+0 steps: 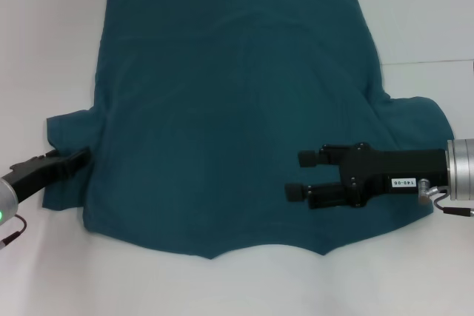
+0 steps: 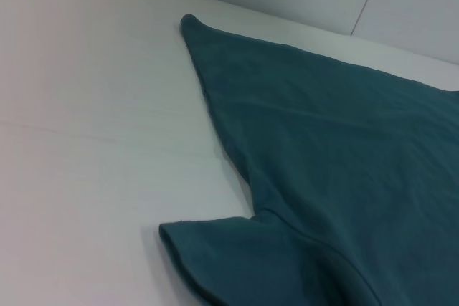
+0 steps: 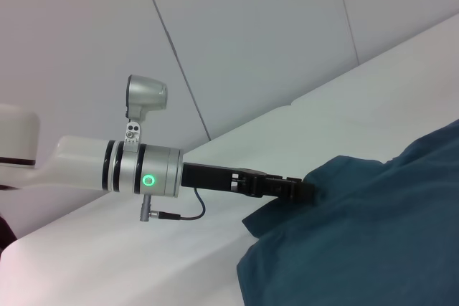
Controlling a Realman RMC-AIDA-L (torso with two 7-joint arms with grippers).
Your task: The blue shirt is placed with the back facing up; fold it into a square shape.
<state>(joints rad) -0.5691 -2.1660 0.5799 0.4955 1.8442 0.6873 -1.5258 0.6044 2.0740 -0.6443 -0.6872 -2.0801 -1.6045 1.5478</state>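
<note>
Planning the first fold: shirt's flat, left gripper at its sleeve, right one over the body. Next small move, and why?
Probably close the left gripper on the left sleeve: its tip already reaches past the sleeve edge, and the shirt lies flat and unfolded, sleeves spread. The right gripper hovers open over the body, past its own sleeve, so it likely needs to back off before gripping.

- You can't tell whether the left gripper [image 1: 83, 158] is open; its tips blend into the blue shirt [image 1: 237, 109] sleeve.
- The shirt's hem meets the head view's top edge.
</note>
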